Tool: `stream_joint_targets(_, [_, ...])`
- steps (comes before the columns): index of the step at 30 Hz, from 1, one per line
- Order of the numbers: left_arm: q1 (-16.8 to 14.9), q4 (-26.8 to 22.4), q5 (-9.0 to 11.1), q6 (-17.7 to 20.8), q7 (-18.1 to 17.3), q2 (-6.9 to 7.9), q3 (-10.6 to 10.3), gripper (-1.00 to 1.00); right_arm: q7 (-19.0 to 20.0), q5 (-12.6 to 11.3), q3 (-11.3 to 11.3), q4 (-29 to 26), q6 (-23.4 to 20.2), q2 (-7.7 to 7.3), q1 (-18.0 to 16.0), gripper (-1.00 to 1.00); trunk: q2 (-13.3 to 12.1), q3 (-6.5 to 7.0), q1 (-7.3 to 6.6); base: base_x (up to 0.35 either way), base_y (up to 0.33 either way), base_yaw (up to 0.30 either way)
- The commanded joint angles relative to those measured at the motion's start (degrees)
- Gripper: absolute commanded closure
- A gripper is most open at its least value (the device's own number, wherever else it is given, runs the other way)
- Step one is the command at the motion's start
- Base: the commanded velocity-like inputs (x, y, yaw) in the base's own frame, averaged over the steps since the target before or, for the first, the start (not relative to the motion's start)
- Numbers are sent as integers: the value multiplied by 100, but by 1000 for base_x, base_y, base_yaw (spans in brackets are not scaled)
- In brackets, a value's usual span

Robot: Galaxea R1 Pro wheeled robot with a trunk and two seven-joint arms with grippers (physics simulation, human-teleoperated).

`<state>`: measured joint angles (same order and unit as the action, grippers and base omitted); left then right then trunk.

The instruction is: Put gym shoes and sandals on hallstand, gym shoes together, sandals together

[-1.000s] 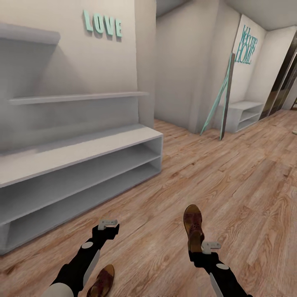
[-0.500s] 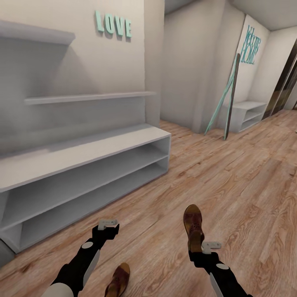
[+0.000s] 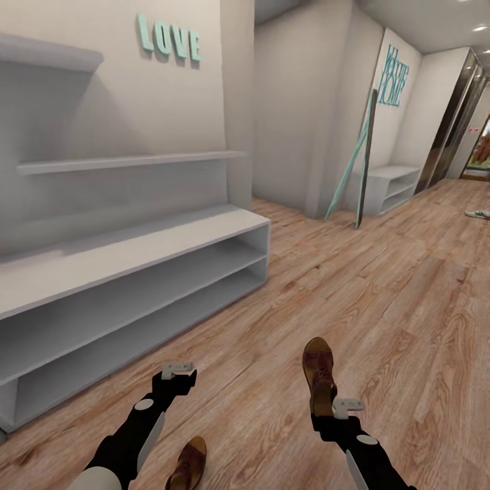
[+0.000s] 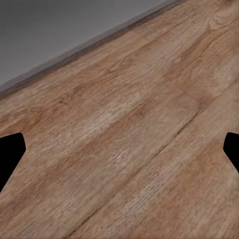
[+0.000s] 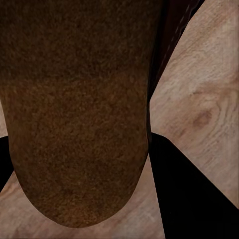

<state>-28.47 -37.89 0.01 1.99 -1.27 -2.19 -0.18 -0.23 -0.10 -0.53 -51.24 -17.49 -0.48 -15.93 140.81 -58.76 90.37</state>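
A dark brown sandal [image 3: 318, 367] hangs just above the corridor floor [image 3: 381, 306], and my right gripper [image 3: 324, 408] is shut on its heel end. In the right wrist view its brown sole [image 5: 74, 109] lies between the black fingers [image 5: 191, 194]. The other sandal [image 3: 189, 463] lies on the floor near the bottom edge, beside my left arm. My left gripper [image 3: 175, 381] is open over bare planks [image 4: 119, 149]. One gym shoe [image 3: 478, 214] lies far down the corridor at the right. The grey hallstand [image 3: 136, 252] stands at the left with nothing on its tiers.
A low grey bench [image 3: 391, 187] stands against the far wall, with a tall teal-framed panel [image 3: 361, 163] leaning beside it. A wall corner [image 3: 238, 102] juts out just past the hallstand. Wood floor stretches wide between the hallstand and the far corridor.
The whole view has swung, so the camera moved. The far gym shoe has come into view at the right edge. Both arms keep their pose, the right one still holding the sandal.
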Motion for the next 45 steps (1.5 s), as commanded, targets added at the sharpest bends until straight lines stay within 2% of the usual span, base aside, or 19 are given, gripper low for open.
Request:
stream_joint_targets(1, [-1, -8, 0, 21, -13, 0, 4, -100, -12, -16, 0, -10, -35, -1, -2, 100, 2, -5, -1, 0, 0, -18])
stream_joint_targets(25, [-1, -8, -1, 18, -15, 0, 9, -100, -12, -16, 5, -9, -35, 3, -2, 100, 2, -5, -1, -109, 49, -2])
stream_joint_targets(45, [-1, -9, -48, 18, 3, 19, 1, -100, 4, -16, 13, -2, -35, 15, -4, 100, 2, -5, -1, -9, 6, 0])
